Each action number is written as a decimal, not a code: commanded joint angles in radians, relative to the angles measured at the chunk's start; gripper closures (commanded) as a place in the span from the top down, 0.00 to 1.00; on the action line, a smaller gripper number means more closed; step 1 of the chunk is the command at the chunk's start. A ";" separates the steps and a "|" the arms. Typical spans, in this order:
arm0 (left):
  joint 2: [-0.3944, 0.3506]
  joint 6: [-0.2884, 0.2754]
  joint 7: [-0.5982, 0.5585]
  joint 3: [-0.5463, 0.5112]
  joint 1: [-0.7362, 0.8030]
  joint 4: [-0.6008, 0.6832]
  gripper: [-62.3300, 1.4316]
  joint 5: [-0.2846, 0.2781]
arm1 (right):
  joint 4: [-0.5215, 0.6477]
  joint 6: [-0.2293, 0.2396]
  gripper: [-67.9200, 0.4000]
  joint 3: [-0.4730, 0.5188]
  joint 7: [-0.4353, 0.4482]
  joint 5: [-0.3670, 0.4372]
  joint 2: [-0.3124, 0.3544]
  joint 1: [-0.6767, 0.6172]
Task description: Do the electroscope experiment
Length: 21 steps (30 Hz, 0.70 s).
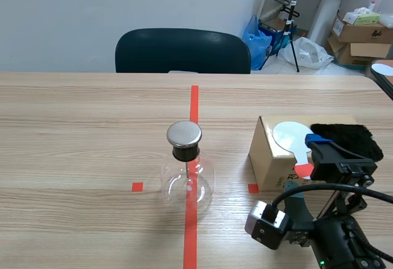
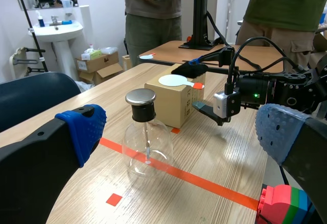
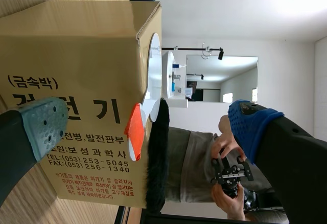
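Flask (image 1: 186, 174) centred, box (image 1: 268, 158) apart, right jaws wide

The person in grey (image 2: 153, 8) and the person in green (image 2: 286, 4) are cut off above the chest, the chair (image 1: 182, 51) is hidden below its backrest by the table (image 1: 73, 134), and the leaves inside the electroscope flask (image 1: 187, 183) are too small to tell.

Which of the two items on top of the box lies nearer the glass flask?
The white disc: it lies on the flask side of the cardboard box, while the black fur pad lies beyond it.
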 commanded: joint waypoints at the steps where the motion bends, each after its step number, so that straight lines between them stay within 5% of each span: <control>1: 0.005 -0.004 -0.013 -0.003 -0.003 0.004 1.00 -0.007 | 0.016 -0.061 0.96 0.000 -0.004 0.003 0.006 0.003; 21: 0.005 -0.004 0.012 -0.003 -0.003 0.004 1.00 -0.007 | 0.016 -0.061 0.96 0.000 -0.004 0.003 0.006 0.003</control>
